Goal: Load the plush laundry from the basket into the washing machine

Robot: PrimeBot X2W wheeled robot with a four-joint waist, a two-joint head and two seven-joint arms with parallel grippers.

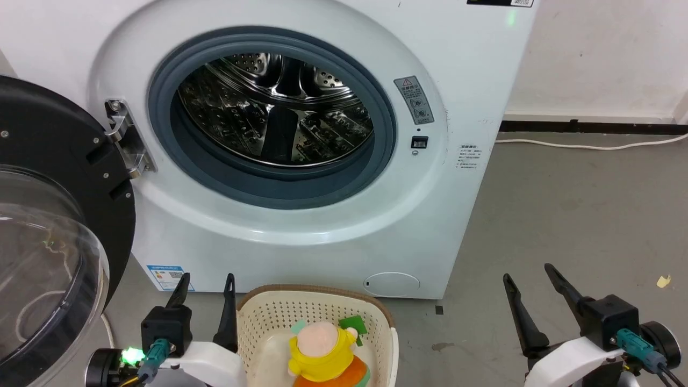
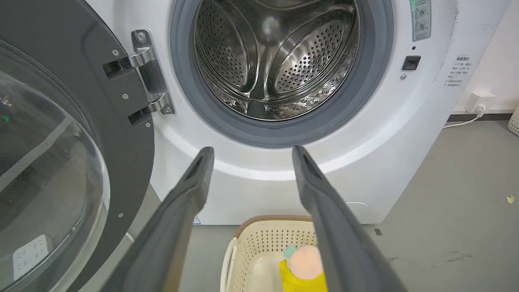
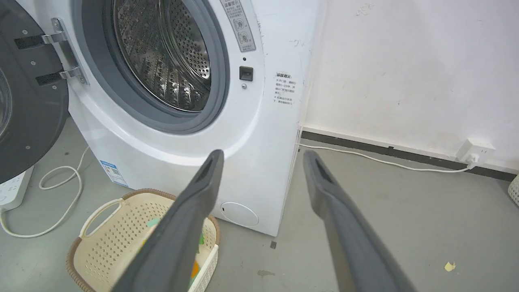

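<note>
1. Plush laundry [image 1: 325,349] lies inside the basket [image 1: 263,322], which stands on the floor [image 1: 580,215] just in front of the washing machine [image 1: 462,107]. The long axis runs from machine to robot, with the head end toward the machine and the skirt end toward the robot. The skirt is cut off by the lower edge of the head view.
2. Left gripper [image 1: 208,279]: fingers moderately apart with nothing between them, raised just beside the basket's left rim. Contact with the rim cannot be told.
3. Right gripper [image 1: 527,272]: fingers spread about as far and empty, over bare floor well to the right of the basket.
4. Plush appearance: round pale pink head, yellow top, orange skirt, and a green piece beside the head.
5. Door [image 1: 59,161] stands swung open at the left. Steel drum [image 1: 279,107] is exposed inside the grey gasket [image 1: 269,185].
</note>
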